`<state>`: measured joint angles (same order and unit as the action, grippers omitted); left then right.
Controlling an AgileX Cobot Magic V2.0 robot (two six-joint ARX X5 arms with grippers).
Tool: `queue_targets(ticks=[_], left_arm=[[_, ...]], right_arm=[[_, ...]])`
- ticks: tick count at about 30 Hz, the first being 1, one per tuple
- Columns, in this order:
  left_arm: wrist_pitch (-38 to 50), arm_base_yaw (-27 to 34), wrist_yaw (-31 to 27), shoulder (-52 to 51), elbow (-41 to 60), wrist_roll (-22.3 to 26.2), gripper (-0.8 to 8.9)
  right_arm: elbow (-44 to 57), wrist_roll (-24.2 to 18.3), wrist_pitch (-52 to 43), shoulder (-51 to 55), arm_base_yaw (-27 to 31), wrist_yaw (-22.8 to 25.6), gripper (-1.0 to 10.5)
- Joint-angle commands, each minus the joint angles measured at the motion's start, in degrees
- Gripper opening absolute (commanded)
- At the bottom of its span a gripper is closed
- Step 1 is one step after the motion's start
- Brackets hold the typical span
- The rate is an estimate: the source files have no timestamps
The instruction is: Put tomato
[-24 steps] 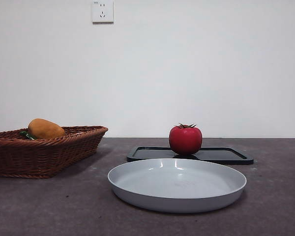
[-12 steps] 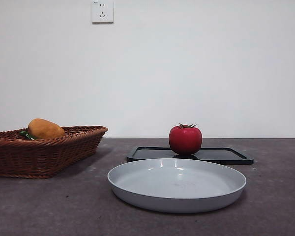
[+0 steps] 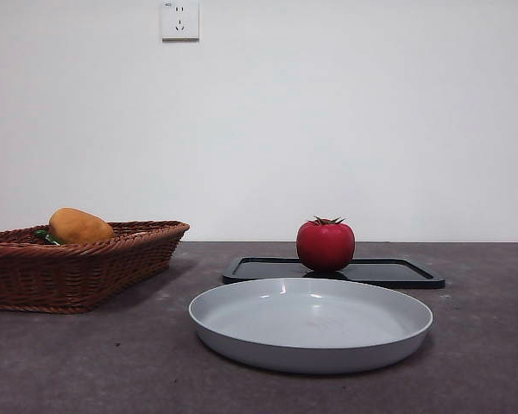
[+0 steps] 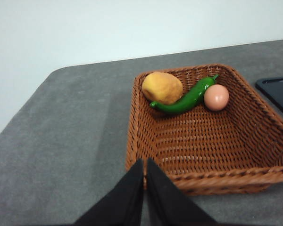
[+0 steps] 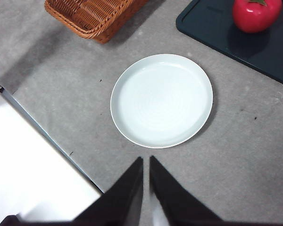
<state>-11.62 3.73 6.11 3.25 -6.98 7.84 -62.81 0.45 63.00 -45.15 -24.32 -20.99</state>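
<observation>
The glossy red tomato (image 3: 325, 245) with a dark green stem stands on a black tray (image 3: 388, 272) behind a pale grey plate (image 3: 311, 323); the plate holds nothing. In the right wrist view the tomato (image 5: 256, 13) sits on the tray (image 5: 212, 28) beyond the plate (image 5: 161, 100). My right gripper (image 5: 146, 162) is shut and hangs high above the table, short of the plate. My left gripper (image 4: 145, 165) is shut and hangs above the table just short of the wicker basket (image 4: 254, 141). Neither gripper shows in the front view.
The brown wicker basket (image 3: 78, 267) at the left holds an orange-brown oval fruit (image 4: 162, 87), a green pepper (image 4: 186, 98) and a pinkish egg-like ball (image 4: 216, 97). A wall socket (image 3: 180, 19) is on the white wall behind. The table's edge (image 5: 33, 122) runs near the right gripper.
</observation>
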Motion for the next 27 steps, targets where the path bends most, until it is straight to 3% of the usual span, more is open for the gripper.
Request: queue_targets(ticks=[1,27], left_arm=[[0.4,0.1,-0.2,-1.2,1.5,-0.7,0.08],[-0.4,0.1,-0.2,-3.1,5.5,-1.9,0.08]], right_arm=[[-0.5,0.4,-0.4,-0.4,-0.3,0.0,0.1],[-0.5,0.4,-0.4,-0.4,-0.3,0.0,0.1]])
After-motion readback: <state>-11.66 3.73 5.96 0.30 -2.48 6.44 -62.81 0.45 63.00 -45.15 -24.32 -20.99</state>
